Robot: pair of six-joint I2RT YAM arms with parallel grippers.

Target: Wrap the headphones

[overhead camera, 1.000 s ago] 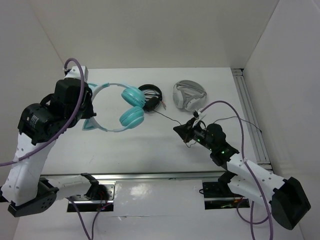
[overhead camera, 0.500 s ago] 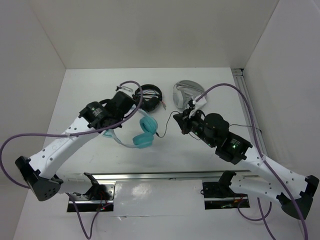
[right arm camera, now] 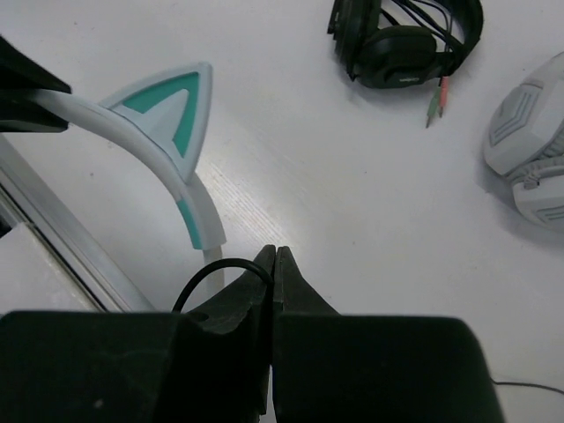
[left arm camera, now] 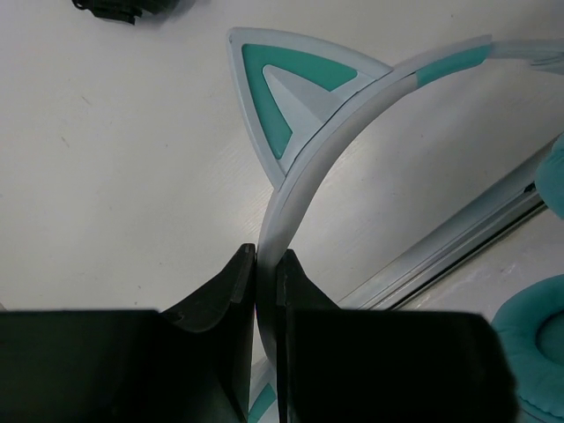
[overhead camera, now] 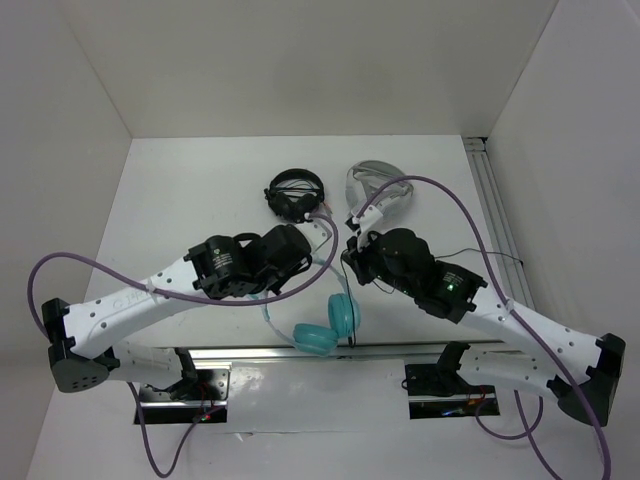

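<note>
White tabletop (overhead camera: 200,190); headphones (overhead camera: 322,328) at lower centre, headband (left arm camera: 352,123) pinched by left gripper (left arm camera: 267,257), right gripper (right arm camera: 275,256) pressed together on the cable (right arm camera: 204,275). Risk: thin cable could slip free or snag if pulled taut.

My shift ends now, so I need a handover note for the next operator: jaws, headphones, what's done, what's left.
Left gripper: jaws shut on the pale headband of the headphones.
Right gripper: jaws shut on the thin black cable.
Ear cups sit near the front rail, between the arms; black headphones and grey-white headphones lie behind.
Done: both grasps.
Left: no winding visible; wrap the cable around the headphones.
</note>
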